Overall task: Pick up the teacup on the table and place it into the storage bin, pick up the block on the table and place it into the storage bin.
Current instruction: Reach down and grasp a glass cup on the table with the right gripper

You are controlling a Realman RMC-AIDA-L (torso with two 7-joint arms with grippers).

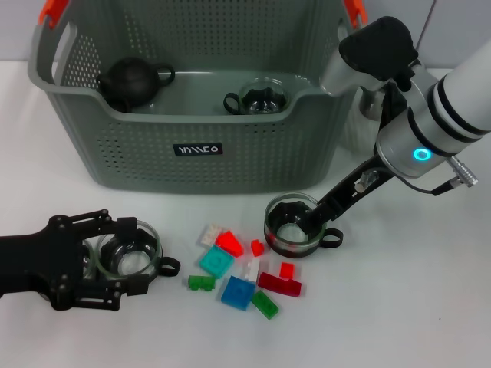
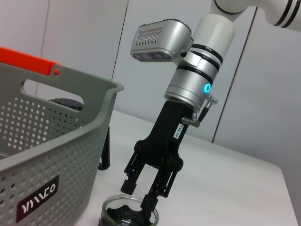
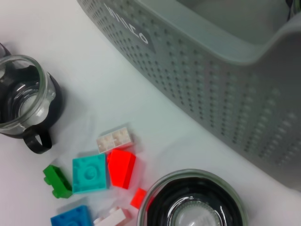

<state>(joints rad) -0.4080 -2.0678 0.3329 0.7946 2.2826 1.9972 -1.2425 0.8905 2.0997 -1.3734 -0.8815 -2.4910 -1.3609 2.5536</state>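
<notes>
Both hands are spread: the right hand over the right teacup, the left hand high above the left teacups.

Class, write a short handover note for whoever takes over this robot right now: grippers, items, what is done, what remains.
Left gripper: open high above a glass teacup on the white table.
Right gripper: fingers at the rim of a second glass teacup; grip unclear.
Done: one glass teacup and a black teapot lie inside the grey-green perforated storage bin.
Left: all three table cups and the coloured plastic blocks.
</notes>
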